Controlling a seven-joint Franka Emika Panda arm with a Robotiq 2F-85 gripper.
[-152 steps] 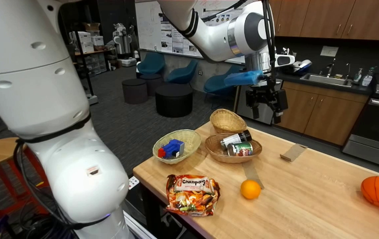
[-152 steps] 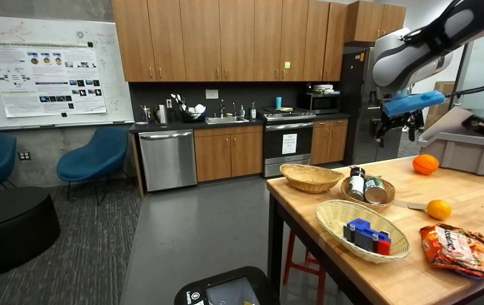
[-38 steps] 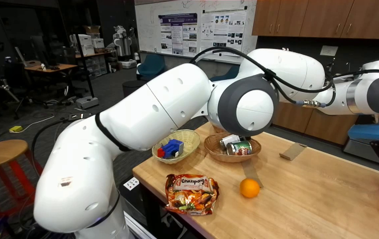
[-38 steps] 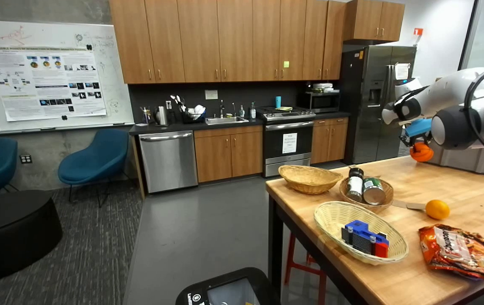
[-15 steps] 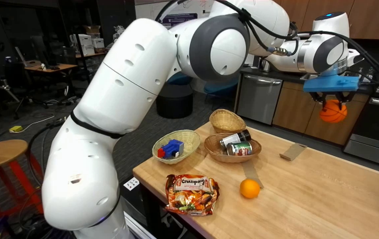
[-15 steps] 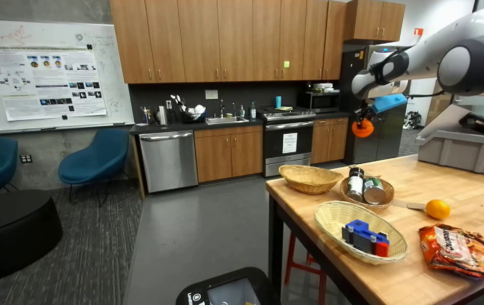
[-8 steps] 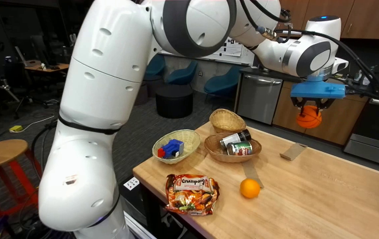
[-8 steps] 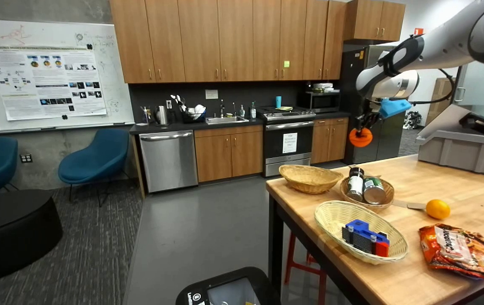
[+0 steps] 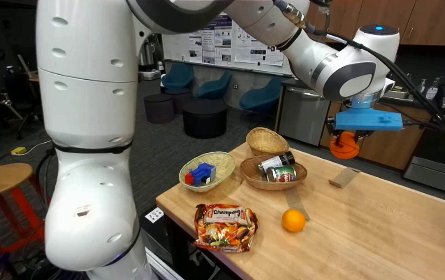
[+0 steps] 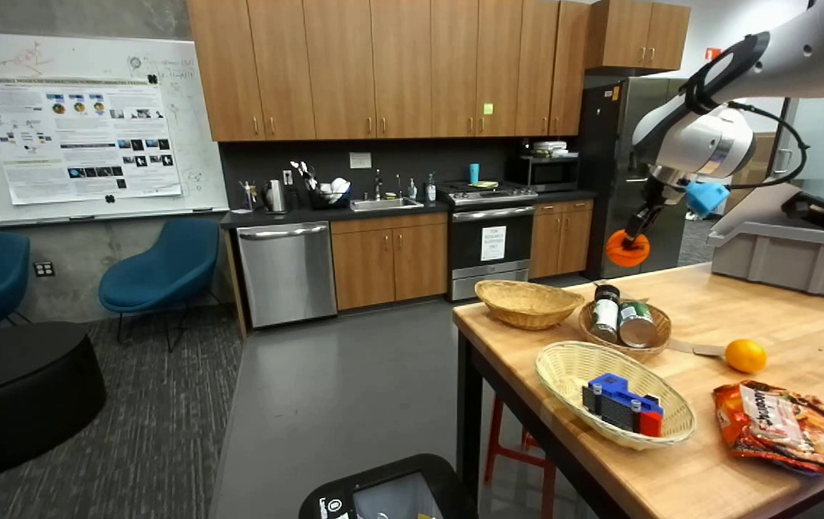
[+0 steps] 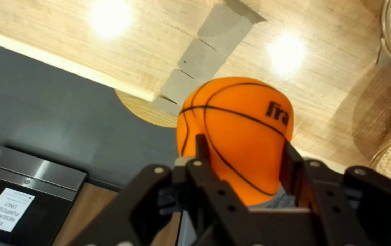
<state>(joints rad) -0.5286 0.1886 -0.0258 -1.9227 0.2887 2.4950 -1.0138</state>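
Wrist view: orange basketball (image 11: 238,126) held, squeezed between the jaws of the gripper (image 11: 243,150). Both exterior views show it raised, apart from the wooden table (image 9: 382,225). Clock positions from the basketball in an exterior view: tape strip (image 9: 345,177), six o'clock; tan basket (image 9: 267,141), nine; brown basket (image 9: 271,186) holding can (image 9: 282,174) and black-capped bottle (image 9: 277,161), eight; orange (image 9: 293,220), seven; pale basket (image 9: 225,167) holding blue toy (image 9: 203,173), also nine; Champong packet (image 9: 226,228), eight.
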